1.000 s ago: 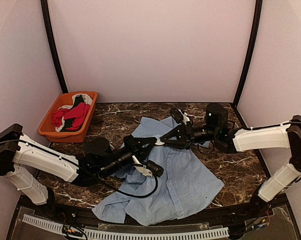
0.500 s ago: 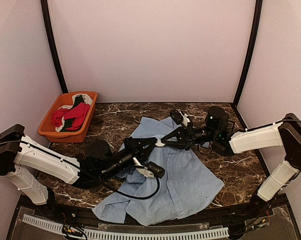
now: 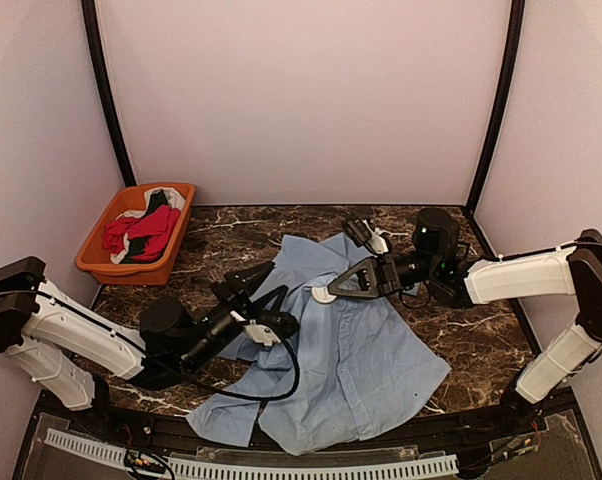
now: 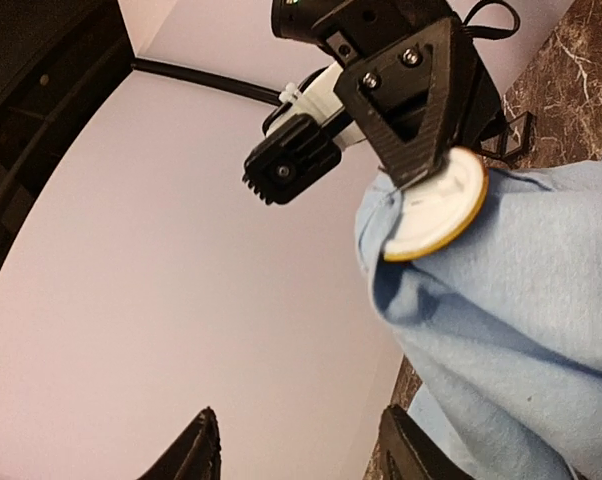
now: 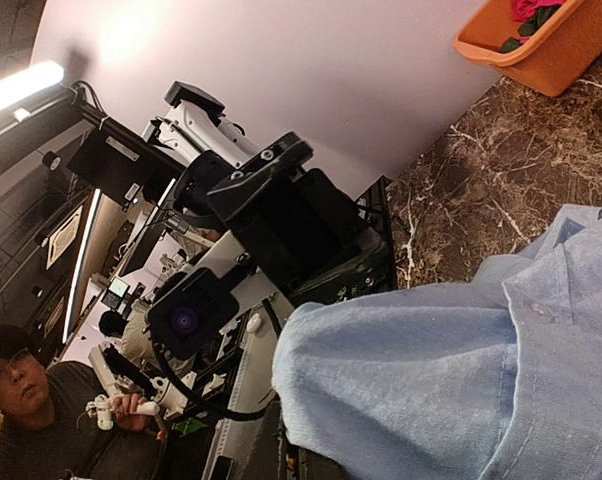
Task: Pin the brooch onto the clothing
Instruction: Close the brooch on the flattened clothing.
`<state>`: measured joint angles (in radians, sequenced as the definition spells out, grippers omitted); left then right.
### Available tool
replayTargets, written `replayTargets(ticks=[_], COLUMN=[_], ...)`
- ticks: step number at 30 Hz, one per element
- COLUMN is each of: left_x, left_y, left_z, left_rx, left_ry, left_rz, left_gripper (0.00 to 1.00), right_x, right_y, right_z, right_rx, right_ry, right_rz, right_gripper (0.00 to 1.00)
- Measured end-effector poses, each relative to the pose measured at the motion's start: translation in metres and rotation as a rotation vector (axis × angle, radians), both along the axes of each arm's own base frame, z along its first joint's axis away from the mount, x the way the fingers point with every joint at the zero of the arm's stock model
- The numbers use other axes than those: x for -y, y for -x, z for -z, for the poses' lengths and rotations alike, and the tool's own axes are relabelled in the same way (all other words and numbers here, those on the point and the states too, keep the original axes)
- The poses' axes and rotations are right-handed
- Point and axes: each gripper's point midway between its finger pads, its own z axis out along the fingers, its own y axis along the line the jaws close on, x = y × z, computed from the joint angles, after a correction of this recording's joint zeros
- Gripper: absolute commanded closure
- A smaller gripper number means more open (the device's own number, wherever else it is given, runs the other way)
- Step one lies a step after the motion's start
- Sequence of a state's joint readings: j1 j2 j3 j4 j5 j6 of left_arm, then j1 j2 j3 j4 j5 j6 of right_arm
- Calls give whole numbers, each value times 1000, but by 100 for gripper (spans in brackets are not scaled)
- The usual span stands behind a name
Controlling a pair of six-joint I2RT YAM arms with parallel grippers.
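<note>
An orange basket of red, black and white garments sits at the far left of the table. Near the middle, the left gripper hovers at the left edge of the light blue shirt, its 2 fingers spread with nothing between them. The shirt lies spread across the table's middle, and the right gripper is clamped on the round white, yellow-rimmed brooch together with a raised fold of the shirt.

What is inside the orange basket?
A pile of red, black and white garments fills the orange basket; its floor and anything beneath are covered.
</note>
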<state>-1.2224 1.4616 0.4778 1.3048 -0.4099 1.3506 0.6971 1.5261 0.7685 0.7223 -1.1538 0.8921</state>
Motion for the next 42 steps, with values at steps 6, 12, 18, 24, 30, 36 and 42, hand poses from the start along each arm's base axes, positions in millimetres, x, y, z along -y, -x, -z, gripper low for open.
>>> replayTargets(ticks=[6, 12, 18, 24, 30, 36, 42], left_x=[-30, -75, -102, -103, -97, -94, -93], left_y=[-17, -23, -17, -14, -12, -11, -10], left_z=[13, 4, 2, 12, 22, 27, 27], left_rx=[-186, -380, -546, -644, -678, -689, -693], left_ry=[160, 474, 678, 715, 688, 668, 666], left_rz=[-129, -208, -174, -139, -127, -119, -113], left_gripper=[33, 19, 1, 1, 1, 1, 6], right_x=[4, 9, 14, 9, 3, 2, 2], right_y=[9, 20, 30, 24, 18, 17, 17], right_z=[-9, -22, -34, -23, -16, -25, -26], right_rx=[66, 150, 214, 123, 52, 82, 79], right_ry=[-50, -115, -176, -149, -115, -133, -131], right_rz=[-60, -129, -191, -223, -233, -242, -246], right_gripper=[100, 100, 100, 100, 100, 100, 100])
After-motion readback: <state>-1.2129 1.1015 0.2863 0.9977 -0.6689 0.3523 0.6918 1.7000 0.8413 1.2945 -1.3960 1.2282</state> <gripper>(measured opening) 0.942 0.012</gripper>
